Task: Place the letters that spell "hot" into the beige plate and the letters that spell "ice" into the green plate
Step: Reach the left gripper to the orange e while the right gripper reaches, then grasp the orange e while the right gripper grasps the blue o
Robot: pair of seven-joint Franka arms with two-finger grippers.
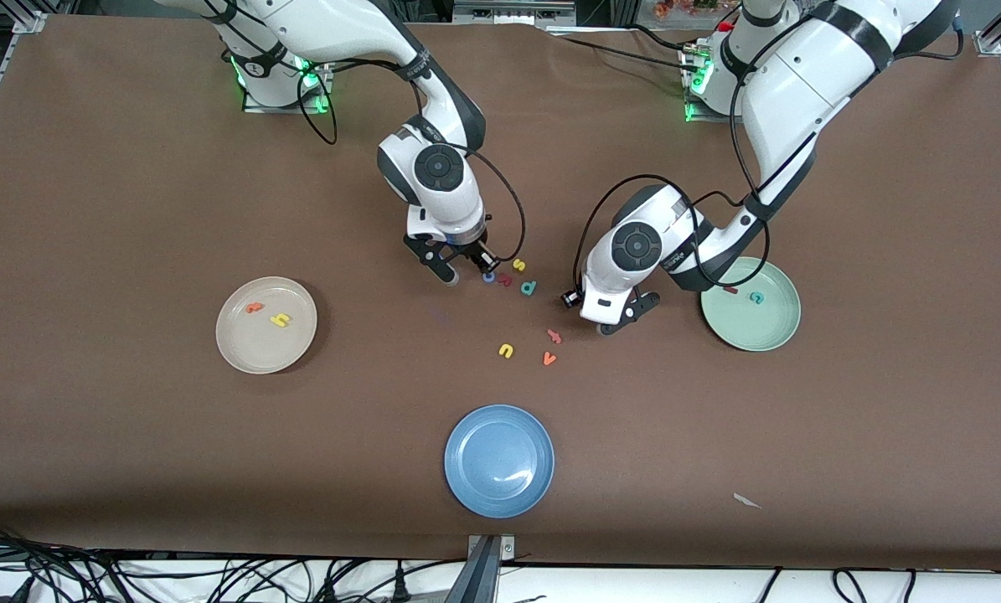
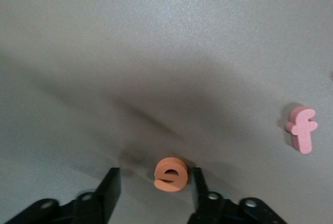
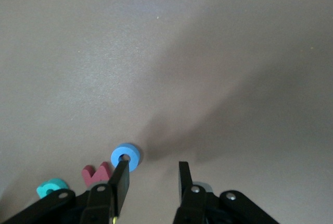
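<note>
The orange "e" (image 2: 171, 174) lies flat on the table between the fingers of my left gripper (image 2: 154, 175), one finger close beside it and the other apart. In the front view that gripper (image 1: 607, 327) hides it, beside the green plate (image 1: 781, 331), which holds the teal "c" (image 1: 755, 297) and the dark red "i" (image 1: 730, 290). My right gripper (image 3: 152, 168) is open low over the table, with the blue "o" (image 3: 126, 156) just outside one fingertip. The beige plate (image 1: 236, 343) holds the yellow "h" (image 1: 280, 319) and an orange letter (image 1: 255, 307).
A dark red letter (image 1: 505, 280), a yellow "s" (image 1: 518, 265) and a teal letter (image 1: 528, 288) lie by the blue "o". A pink hooked letter (image 1: 554, 337), an orange "v" (image 1: 549, 358) and a yellow "u" (image 1: 506, 351) lie nearer the camera. Nearest it is a blue plate (image 1: 466, 486).
</note>
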